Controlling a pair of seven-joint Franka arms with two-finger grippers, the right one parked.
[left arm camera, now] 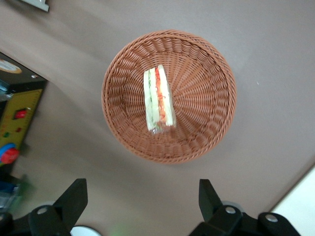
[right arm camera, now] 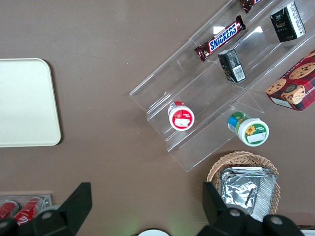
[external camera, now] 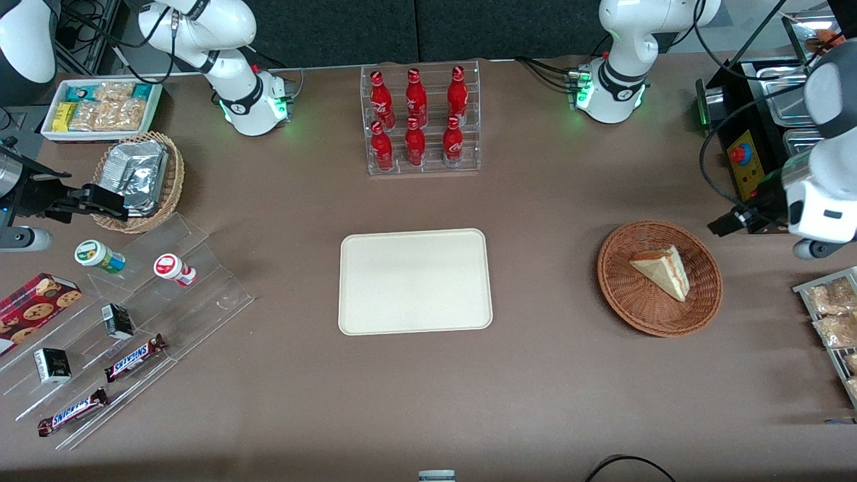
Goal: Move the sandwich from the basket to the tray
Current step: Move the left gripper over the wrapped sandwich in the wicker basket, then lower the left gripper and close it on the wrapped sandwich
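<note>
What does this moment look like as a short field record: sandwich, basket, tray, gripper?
sandwich: triangular cream-bread sandwich with red and green filling, lying in the basket
basket: round reddish-brown wicker basket, toward the working arm's end
tray: flat cream rectangular tray, nothing on it
gripper: left gripper above the table beside the basket, fingers open, holding nothing

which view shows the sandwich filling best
The left wrist view: the open gripper hangs above the basket, looking down on the sandwich with its red and green layers edge-on. The front view shows mostly the pale bread face. The right wrist view misses the sandwich.
</note>
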